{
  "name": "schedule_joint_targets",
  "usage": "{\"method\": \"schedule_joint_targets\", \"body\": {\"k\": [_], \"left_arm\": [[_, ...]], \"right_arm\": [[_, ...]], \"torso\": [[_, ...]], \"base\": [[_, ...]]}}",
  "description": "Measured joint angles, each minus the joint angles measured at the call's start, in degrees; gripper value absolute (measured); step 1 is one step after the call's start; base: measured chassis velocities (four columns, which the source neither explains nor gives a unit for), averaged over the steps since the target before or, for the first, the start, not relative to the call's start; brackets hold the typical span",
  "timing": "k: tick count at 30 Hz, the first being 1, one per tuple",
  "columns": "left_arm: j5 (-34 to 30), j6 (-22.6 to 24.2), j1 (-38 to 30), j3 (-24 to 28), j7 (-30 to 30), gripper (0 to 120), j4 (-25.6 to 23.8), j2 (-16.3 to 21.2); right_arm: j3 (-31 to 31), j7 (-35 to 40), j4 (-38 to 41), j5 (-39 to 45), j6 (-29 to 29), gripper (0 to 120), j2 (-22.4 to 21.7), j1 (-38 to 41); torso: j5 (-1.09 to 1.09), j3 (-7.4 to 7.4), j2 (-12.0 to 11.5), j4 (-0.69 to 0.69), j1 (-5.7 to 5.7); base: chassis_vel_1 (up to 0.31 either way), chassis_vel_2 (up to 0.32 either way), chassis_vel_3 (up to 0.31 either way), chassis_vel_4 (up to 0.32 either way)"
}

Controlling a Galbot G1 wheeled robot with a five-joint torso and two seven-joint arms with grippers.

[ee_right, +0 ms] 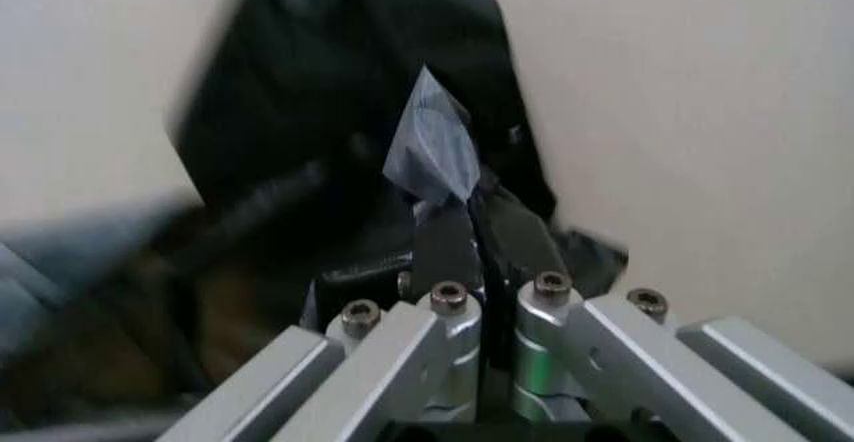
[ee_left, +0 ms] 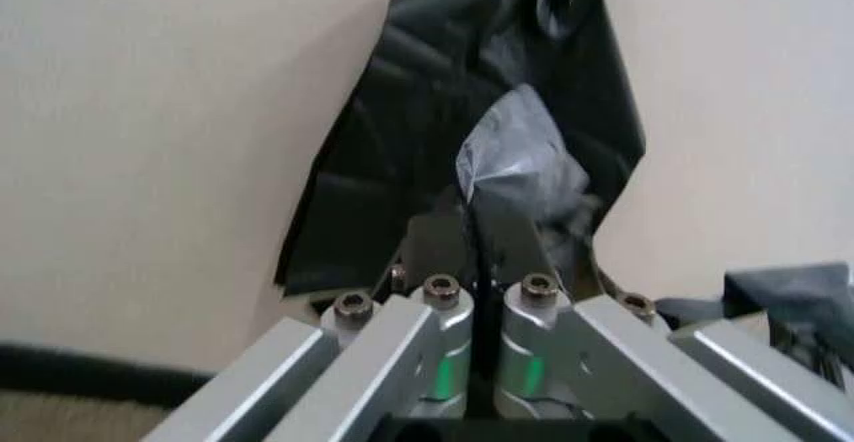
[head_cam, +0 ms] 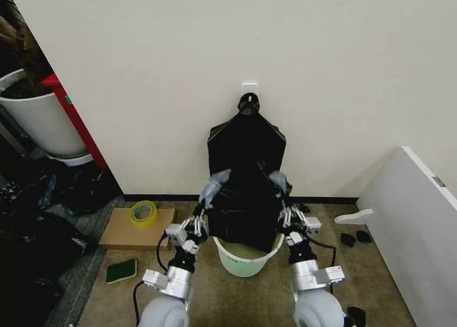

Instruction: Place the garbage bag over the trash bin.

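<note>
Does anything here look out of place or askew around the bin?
Little. The shiny crinkled black plastic garbage bag hangs above the round white plastic trash bin, not yet over its rim. The left gripper and right gripper pinch it, jaws shut.

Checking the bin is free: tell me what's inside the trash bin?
The trash bin shows a bare pale inner wall near its front rim; the garbage bag, held by left tool and right tool, covers the rest.
</note>
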Motion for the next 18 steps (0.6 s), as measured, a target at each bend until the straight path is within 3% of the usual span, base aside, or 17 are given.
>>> {"method": "schedule_joint_targets", "body": {"k": [2,7,12,13,14,17,18], "left_arm": [[0.16,-0.15,1.43,0.0,0.03,0,0.64,0.65],[0.15,-0.07,2.5,0.0,-0.16,0,0.4,1.31],[4.06,0.44,4.75,0.1,-2.09,0,-0.27,2.7],[7.9,0.62,5.36,0.06,-3.74,0,0.18,3.16],[7.9,0.62,5.36,0.06,-3.74,0,0.18,3.16],[12.02,0.49,5.34,0.35,-5.42,0,2.59,2.31],[12.02,0.49,5.34,0.35,-5.42,0,2.59,2.31]], "right_arm": [[-2.09,6.98,1.36,-2.42,-5.09,0,-2.83,-2.44],[-3.0,9.53,3.01,-3.27,-7.65,0,-4.56,-3.97],[-4.14,10.8,6.08,-3.68,-9.7,0,-7.25,-6.21],[-4.06,8.66,6.62,-4.16,-8.44,0,-9.12,-6.96],[-4.06,8.66,6.62,-4.16,-8.44,0,-9.12,-6.96],[-1.39,-4.03,6.0,-4.47,-0.35,0,-13.18,-7.67],[-1.39,-4.03,6.0,-4.47,-0.35,0,-13.18,-7.67]], "torso": [[0.0,0.0,0.0,-0.01,0.0],[0.02,-0.01,0.0,-0.01,0.0],[0.01,-0.01,0.01,0.0,-0.01],[0.01,-0.01,0.01,0.0,-0.01],[0.01,-0.01,0.01,0.0,-0.01],[-0.01,-0.01,0.01,0.0,-0.01],[-0.01,-0.01,0.01,0.0,-0.01]], "base": [[0.0,0.0,0.0,0.0],[0.0,0.0,0.0,0.0],[0.0,0.0,0.0,0.0],[0.0,0.0,0.0,0.0],[0.0,0.0,0.0,0.0],[0.0,0.0,0.0,0.0],[0.0,0.0,0.0,0.0]]}}
